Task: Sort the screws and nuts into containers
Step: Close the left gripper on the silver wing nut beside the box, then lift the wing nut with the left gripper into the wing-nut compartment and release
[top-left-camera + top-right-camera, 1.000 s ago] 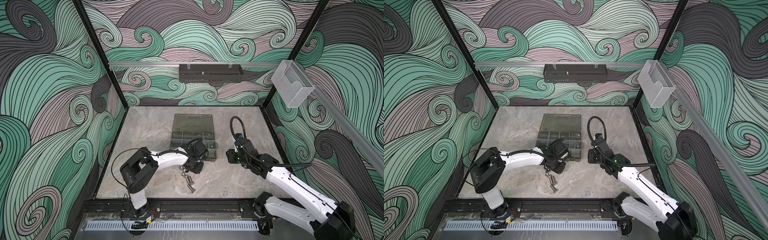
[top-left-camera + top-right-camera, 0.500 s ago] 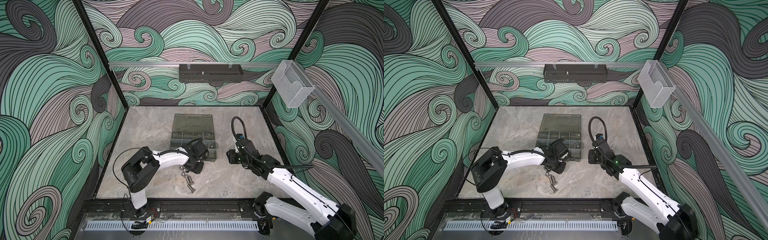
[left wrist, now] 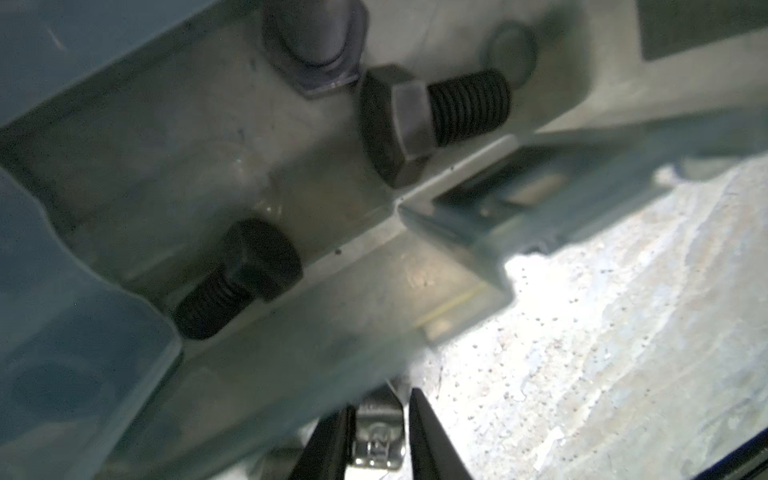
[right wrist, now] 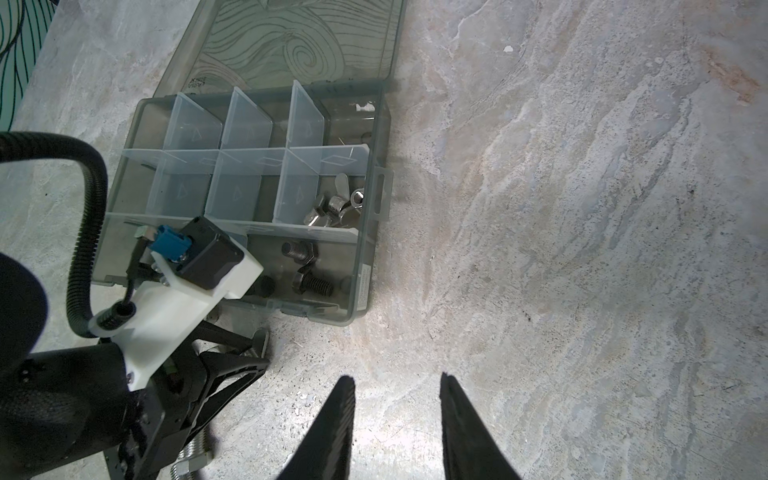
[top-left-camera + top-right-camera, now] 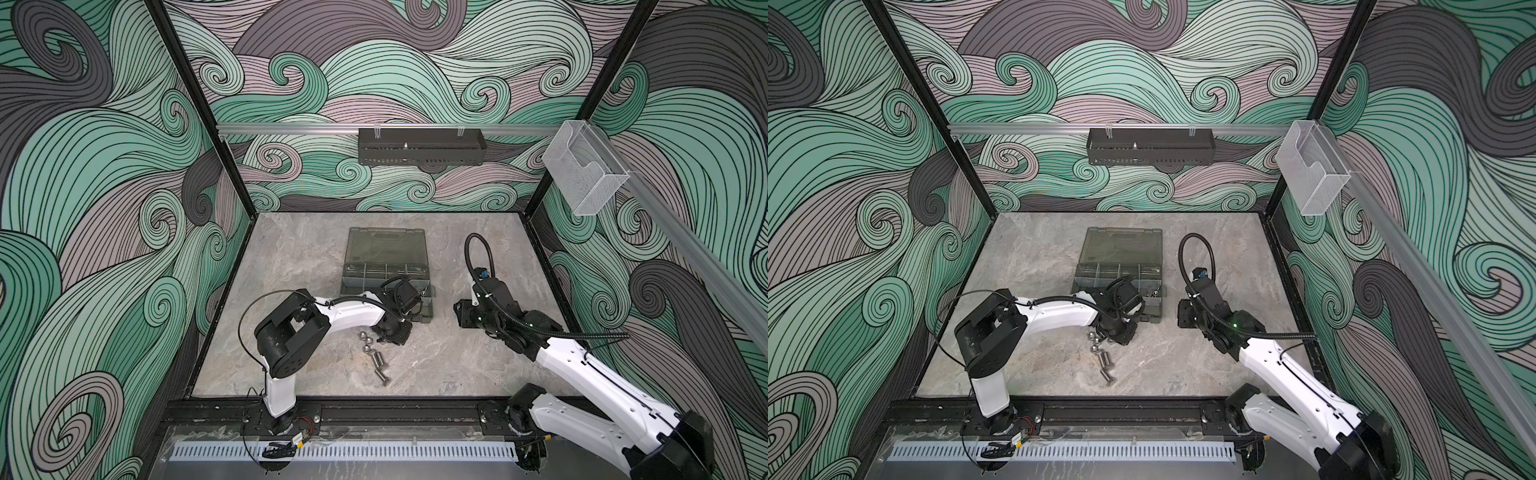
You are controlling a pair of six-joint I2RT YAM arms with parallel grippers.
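Observation:
The smoky-grey organiser case (image 5: 428,309) lies open mid-table, its containers (image 4: 245,129) split by clear dividers. Silver nuts (image 4: 336,205) fill a right-hand compartment, and screws (image 4: 309,266) lie in the long front one. Through the case wall the left wrist view shows three dark screws (image 3: 432,116). My left gripper (image 3: 382,401) is low at the case's front edge (image 5: 392,334) and shut on a shiny silver nut (image 3: 380,432). Three dome nuts (image 5: 363,336) and two silver screws (image 5: 377,359) lie loose just in front. My right gripper (image 4: 397,378) hangs open and empty right of the case (image 5: 461,318).
The case lid (image 5: 386,245) lies flat behind the compartments. A black perforated tray (image 5: 422,151) hangs on the back wall, and a white mesh basket (image 5: 586,174) on the right rail. Bare marble lies to the right of the case and at the back.
My left gripper's jaws have narrowed onto the silver nut at the case's front edge. The right arm has barely moved.

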